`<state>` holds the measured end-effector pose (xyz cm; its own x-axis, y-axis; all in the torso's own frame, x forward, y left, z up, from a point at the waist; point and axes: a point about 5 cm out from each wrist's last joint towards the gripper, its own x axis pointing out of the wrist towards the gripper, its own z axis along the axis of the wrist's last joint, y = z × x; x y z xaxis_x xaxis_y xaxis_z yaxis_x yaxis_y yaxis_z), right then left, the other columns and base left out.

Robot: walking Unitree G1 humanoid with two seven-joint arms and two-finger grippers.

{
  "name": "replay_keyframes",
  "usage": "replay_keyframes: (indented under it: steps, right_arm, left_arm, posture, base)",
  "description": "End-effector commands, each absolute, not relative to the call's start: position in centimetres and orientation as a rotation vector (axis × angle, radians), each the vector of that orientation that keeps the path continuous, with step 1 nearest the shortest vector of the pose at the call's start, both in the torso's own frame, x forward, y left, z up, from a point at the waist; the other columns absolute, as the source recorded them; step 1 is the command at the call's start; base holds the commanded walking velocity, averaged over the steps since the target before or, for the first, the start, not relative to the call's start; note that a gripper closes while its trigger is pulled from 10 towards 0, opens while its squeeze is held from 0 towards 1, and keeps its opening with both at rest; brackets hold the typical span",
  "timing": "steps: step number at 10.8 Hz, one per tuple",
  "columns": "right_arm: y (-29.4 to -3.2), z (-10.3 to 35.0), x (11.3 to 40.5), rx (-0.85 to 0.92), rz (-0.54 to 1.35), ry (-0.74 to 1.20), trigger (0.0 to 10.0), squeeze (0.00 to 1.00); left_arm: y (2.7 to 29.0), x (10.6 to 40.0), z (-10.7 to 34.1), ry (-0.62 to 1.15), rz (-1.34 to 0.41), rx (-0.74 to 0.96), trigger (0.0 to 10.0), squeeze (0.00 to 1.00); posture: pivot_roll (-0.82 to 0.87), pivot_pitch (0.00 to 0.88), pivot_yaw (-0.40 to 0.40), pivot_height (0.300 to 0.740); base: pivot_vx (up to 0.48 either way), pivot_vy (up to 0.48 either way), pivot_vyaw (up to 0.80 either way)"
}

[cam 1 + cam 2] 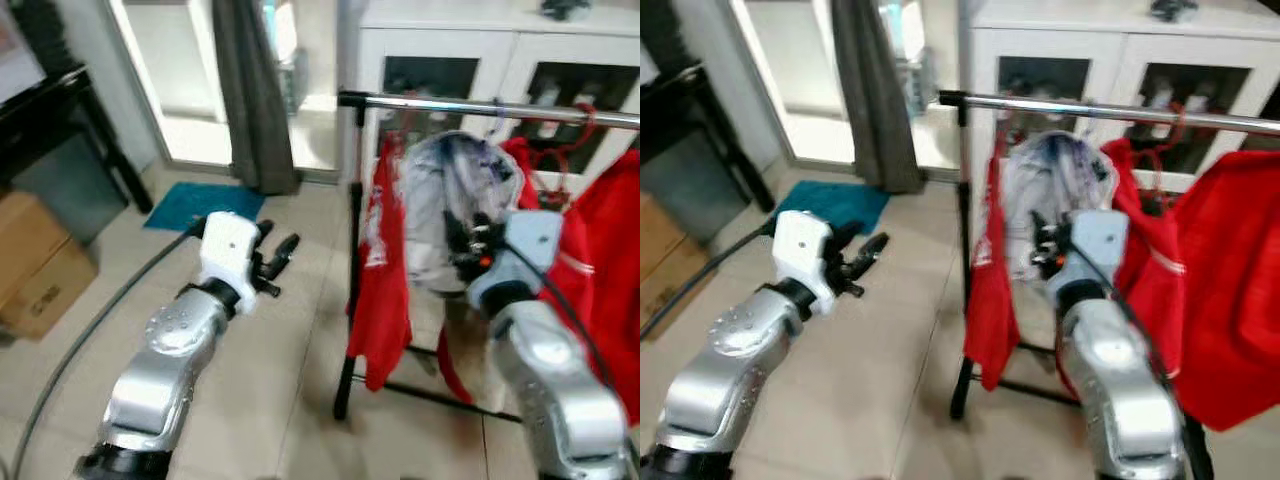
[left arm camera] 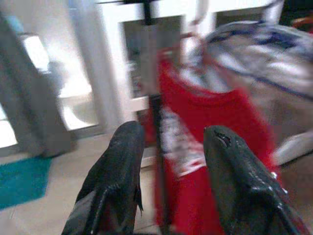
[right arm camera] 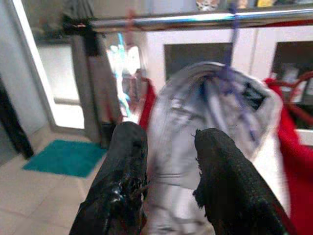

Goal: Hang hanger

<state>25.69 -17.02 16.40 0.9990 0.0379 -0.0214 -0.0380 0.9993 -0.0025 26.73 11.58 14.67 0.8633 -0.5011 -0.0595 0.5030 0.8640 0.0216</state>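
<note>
At nine o'clock in the head views we see a cardboard box (image 1: 35, 262) on the tiled floor (image 1: 270, 400), with a dark cabinet (image 1: 50, 120) behind it at ten. A teal mat (image 1: 200, 203) lies at eleven, in front of a grey curtain (image 1: 250, 90).

Our left gripper (image 1: 278, 258) is held over the floor at about nine o'clock of the rack, apart from it, its jaws parted with nothing between them. In the left wrist view the rack's black post (image 2: 154, 147) shows in the gap between the fingers (image 2: 117, 181).

The rack's chrome rail (image 1: 480, 108) runs across at one o'clock, in front of a white cupboard (image 1: 450, 50). A red shirt (image 1: 380, 290) hangs nearest the post. Just beside it, at its three o'clock, hangs a pale grey garment (image 1: 440, 200) on a purple hanger (image 3: 230, 73), whose hook is over the rail.

Our right gripper (image 1: 465, 245) is up against that grey garment, jaws apart; we cannot tell whether they touch the cloth. More red clothes (image 1: 600, 260) hang at three o'clock.
</note>
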Motion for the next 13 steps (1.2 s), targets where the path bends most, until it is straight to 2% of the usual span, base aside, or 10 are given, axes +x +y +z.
replay_keyframes:
  steps: [1,3,5,7,8,9,10,13]
  right_arm:
    - [-16.5,17.4,26.2,-0.001,0.089,-0.011,10.0,1.00]
    - [-17.0,18.3,27.6,-0.045,0.130,-0.013,10.0,1.00]
    - [-18.3,19.1,31.1,-0.127,0.144,0.034,10.0,1.00]
    - [-19.5,20.0,33.5,-0.158,0.083,0.046,10.0,1.00]
    - [-20.8,19.9,35.7,-0.192,0.004,0.098,10.0,1.00]
    - [-21.9,19.9,36.5,-0.220,-0.039,0.127,10.0,0.04]
    - [-22.9,19.9,36.9,-0.229,-0.072,0.139,10.0,0.00]
    - [-25.7,19.8,37.6,-0.202,-0.158,0.154,10.0,0.00]
  left_arm:
    - [11.9,26.6,15.1,0.050,-0.572,0.035,10.0,0.00]
    - [11.9,25.9,15.4,0.056,-0.702,0.047,10.0,0.00]
    - [12.3,25.8,16.3,0.066,-0.855,0.100,10.0,0.00]
    - [12.1,25.7,17.2,0.072,-0.942,0.115,10.0,0.00]
    - [12.2,25.4,17.4,0.101,-1.037,0.132,10.0,0.00]
    - [12.2,25.1,17.5,0.122,-1.090,0.135,10.0,0.00]
    - [12.0,24.9,17.7,0.127,-1.111,0.134,10.0,0.00]
    - [11.7,25.0,17.6,0.139,-1.155,0.140,10.0,0.00]
  posture:
    - [0.03,0.000,0.051,0.723]
    - [0.03,0.000,0.037,0.723]
    - [0.05,0.000,0.033,0.723]
    - [0.06,0.000,0.028,0.723]
    - [0.05,0.000,0.017,0.723]
    - [0.06,0.000,0.006,0.723]
    - [0.06,0.000,0.013,0.723]
    - [0.04,0.000,0.046,0.723]
  base:
    - [0.000,0.000,0.00]
    - [0.000,0.000,0.00]
    - [0.000,0.000,0.00]
    - [0.000,0.000,0.00]
    - [0.000,0.000,0.00]
    - [0.000,0.000,0.00]
    - [0.000,0.000,0.00]
    - [0.000,0.000,0.00]
